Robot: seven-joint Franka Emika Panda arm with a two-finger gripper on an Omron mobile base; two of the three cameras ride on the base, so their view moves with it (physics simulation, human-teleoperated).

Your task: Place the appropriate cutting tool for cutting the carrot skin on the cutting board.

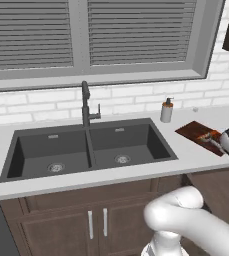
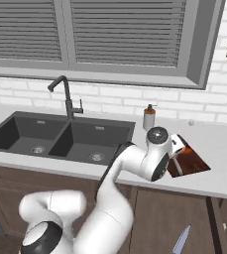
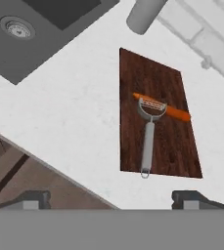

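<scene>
Peeler point(image 3: 148, 133) is the tool the task calls for, and in the hand view it is lying on the cutting board point(image 3: 157, 83), its head resting across the carrot point(image 3: 176, 114) and its handle running down toward the board's near edge, the loop at its end just overhanging it. It is looking like a slim grey metal tool with a Y-shaped head and a straight, narrow handle. By its look it is probably light and stiff, smooth enough to slip, and the handle's middle is the natural place to pinch it, well clear of the blade. The two dark fingertips point(image 3: 31, 199) are standing far apart at the bottom of this view, so the jaws are spread wide and holding nothing, hovering above the board. The board is sitting on the pale surface point(image 3: 74, 112) beside the sink point(image 3: 20, 53), with a soap dispenser point(image 3: 144, 14) just beyond its far end.

In the left base view the board point(image 1: 193, 131) is showing at the right, near the dispenser point(image 1: 166, 110), with the robot's hand partly covering its near corner; the tool itself is too small to make out there.

In the right base view the arm's wrist is hanging over the board point(image 2: 192, 159), hiding much of it. A knife point(image 2: 181, 240) is lying low down, in the open drawer below the counter as far as I can tell.
</scene>
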